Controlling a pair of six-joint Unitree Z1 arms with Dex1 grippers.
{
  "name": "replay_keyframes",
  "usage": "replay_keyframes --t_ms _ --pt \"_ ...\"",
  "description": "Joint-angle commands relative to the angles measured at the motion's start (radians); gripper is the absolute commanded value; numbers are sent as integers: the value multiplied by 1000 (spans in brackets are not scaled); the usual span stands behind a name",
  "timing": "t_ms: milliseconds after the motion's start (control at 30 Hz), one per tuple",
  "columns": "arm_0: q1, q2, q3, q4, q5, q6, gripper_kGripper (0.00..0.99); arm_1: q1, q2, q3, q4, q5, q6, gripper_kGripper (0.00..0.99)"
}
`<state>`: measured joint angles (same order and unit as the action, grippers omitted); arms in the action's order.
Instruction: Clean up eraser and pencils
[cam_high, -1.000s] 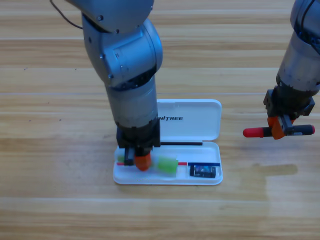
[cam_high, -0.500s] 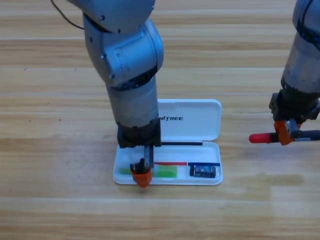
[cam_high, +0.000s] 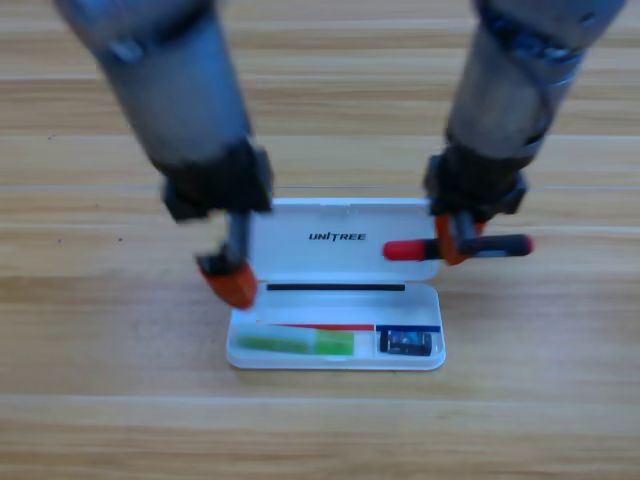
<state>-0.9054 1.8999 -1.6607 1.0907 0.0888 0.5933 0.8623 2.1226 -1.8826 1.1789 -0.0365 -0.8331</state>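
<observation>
The open white plastic case (cam_high: 340, 300) holds the light green pencil (cam_high: 295, 343) in its left tray part and the small dark blue-and-black eraser (cam_high: 405, 342) at right. Above its lid's right edge, the right gripper (cam_high: 452, 243) clamps the black pencil with a red end (cam_high: 457, 247). The left gripper (cam_high: 232, 285) hangs at the case's left edge; I cannot tell its jaw gap.

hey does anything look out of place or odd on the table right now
Nothing stands out. The green pencil and the eraser lie flat in the open white case. The black pencil with the red end is level in the right gripper, over the case lid. The left gripper hangs at the case's left edge.
</observation>
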Motion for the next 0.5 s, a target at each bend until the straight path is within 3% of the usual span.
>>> replay_keyframes --t_ms 33,500 --pt "120 -108 42 29 -24 43 990 96 154 -90 39 21 34 0" --pt "318 -196 113 23 -72 117 990 119 270 -204 41 18 49 0"
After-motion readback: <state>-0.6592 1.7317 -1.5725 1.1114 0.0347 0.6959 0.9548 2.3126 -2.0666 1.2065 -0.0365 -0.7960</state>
